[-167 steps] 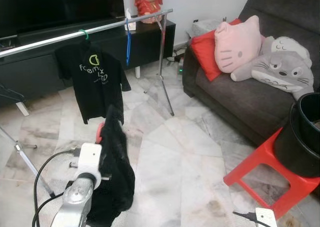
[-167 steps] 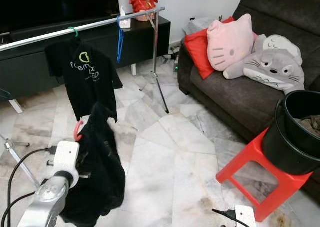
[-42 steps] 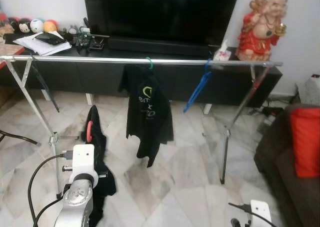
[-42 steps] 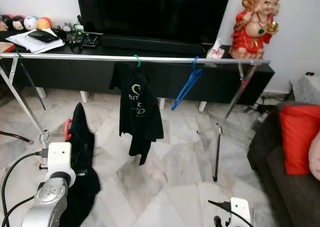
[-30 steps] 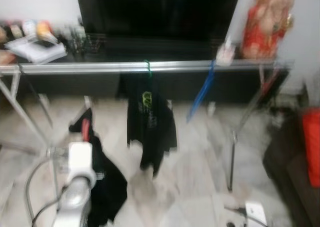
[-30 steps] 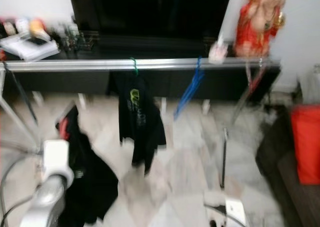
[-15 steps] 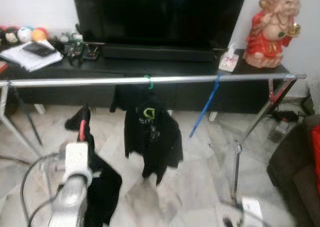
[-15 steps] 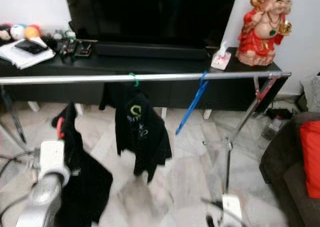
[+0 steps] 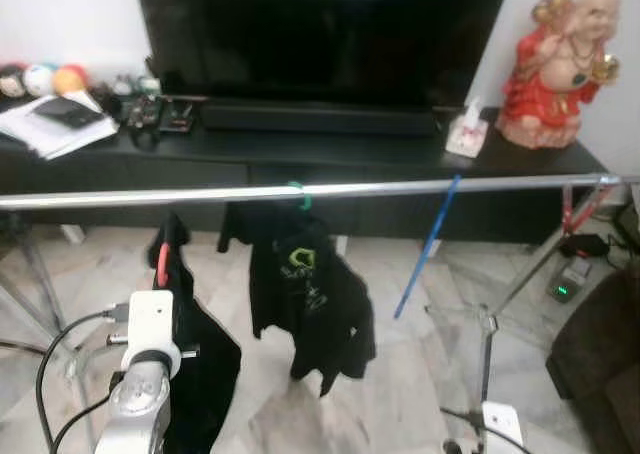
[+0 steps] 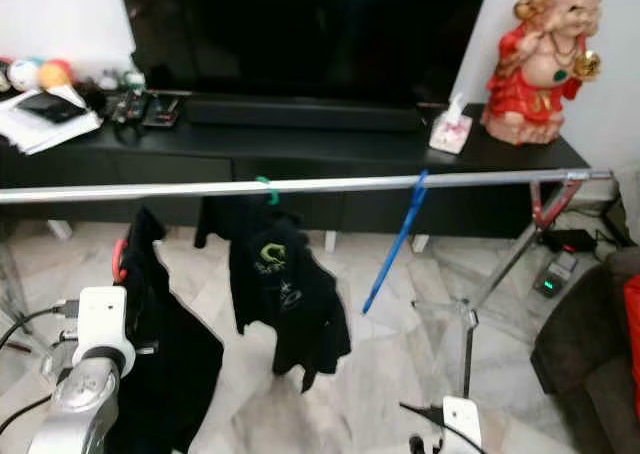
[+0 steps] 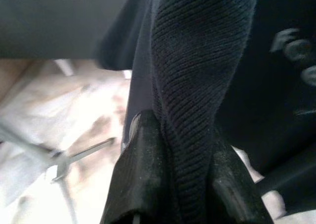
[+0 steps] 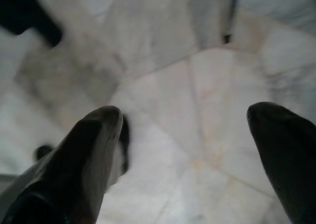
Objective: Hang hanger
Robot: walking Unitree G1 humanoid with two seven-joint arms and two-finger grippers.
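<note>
My left gripper is shut on a black knitted garment that hangs on a red hanger, held up at the lower left, below and in front of the silver clothes rail. In the left wrist view the dark cloth is pinched between both fingers. A black T-shirt hangs from the rail on a green hanger. A bare blue hanger dangles further right. My right gripper is open over the marble floor, low at the right.
Behind the rail stands a black TV cabinet with a television, papers and a red figurine. The rail's legs stand on the marble floor at the right. A dark sofa edge sits at the far right.
The camera has come nearer to the rail, which now crosses the middle of the picture. My left gripper still holds the black garment; the red hanger hook is still below and in front of the rail.
</note>
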